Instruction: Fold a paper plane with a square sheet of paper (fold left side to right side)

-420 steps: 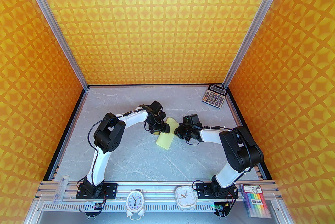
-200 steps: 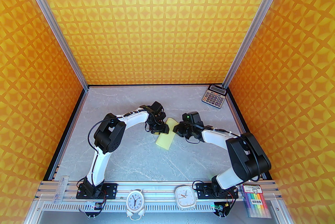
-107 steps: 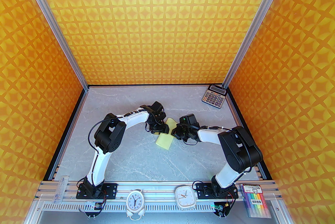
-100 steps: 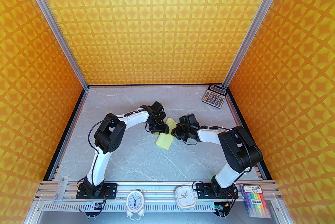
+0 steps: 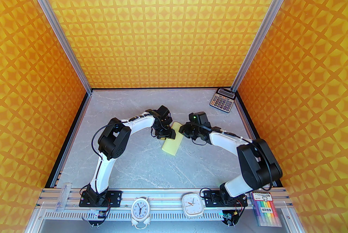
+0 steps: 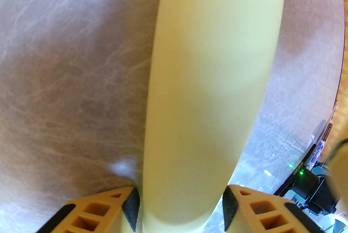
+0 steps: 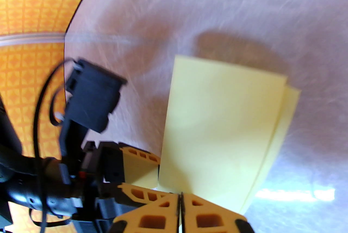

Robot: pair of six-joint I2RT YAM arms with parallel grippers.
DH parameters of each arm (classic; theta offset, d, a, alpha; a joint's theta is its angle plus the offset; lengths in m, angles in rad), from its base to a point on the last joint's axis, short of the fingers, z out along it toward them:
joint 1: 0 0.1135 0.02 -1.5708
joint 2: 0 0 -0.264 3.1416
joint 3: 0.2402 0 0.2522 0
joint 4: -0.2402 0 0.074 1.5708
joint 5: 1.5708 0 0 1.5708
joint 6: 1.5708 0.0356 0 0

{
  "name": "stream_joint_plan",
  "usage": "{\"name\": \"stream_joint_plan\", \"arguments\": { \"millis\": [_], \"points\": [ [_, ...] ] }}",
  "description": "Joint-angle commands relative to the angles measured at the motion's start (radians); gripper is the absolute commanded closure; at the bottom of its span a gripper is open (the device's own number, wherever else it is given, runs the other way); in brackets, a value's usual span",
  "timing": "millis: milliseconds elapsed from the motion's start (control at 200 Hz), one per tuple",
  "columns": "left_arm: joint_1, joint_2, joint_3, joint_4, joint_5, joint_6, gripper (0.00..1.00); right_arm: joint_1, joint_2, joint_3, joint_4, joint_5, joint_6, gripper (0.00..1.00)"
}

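Looking down at the square sheet of paper (image 5: 172, 145), lying near the middle of the grey surface (image 5: 130, 164) and bent over into a long thin shape. Seeing a soft, puffy bend, not pressed flat, and two layers not quite lined up at one corner. Reaching around the paper with the left gripper (image 6: 180, 199), jaws about half wide, one finger on each side but not gripping the paper. Reaching in from the other side with the right gripper (image 7: 180, 196), jaws pressed tight together, tips right at an edge of the paper; cannot tell if pinching any of it. Seeing a grey calculator (image 5: 222, 100) well apart in the far right corner. Seeing a round white clock (image 5: 140, 210) and a square white clock (image 5: 193, 204) on the near rail, and a pack of coloured markers (image 5: 267, 211) at the near right.
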Motion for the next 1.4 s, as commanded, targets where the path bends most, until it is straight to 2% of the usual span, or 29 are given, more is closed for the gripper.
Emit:
{"name": "stream_joint_plan", "arguments": {
  "millis": [0, 365, 1395],
  "points": [
    [-0.036, 0.089, -0.026, 0.001, -0.029, 0.007, 0.43, -0.013, -0.030, -0.014, -0.033, 0.037, -0.009, 0.89],
    [-0.042, 0.103, -0.014, -0.060, -0.031, 0.089, 0.42, -0.020, -0.038, -0.023, -0.025, 0.029, 0.003, 0.89],
    [-0.043, 0.155, 0.061, -0.150, -0.040, 0.142, 0.42, -0.020, -0.014, -0.057, 0.037, -0.025, 0.033, 0.90]
  ]
}}
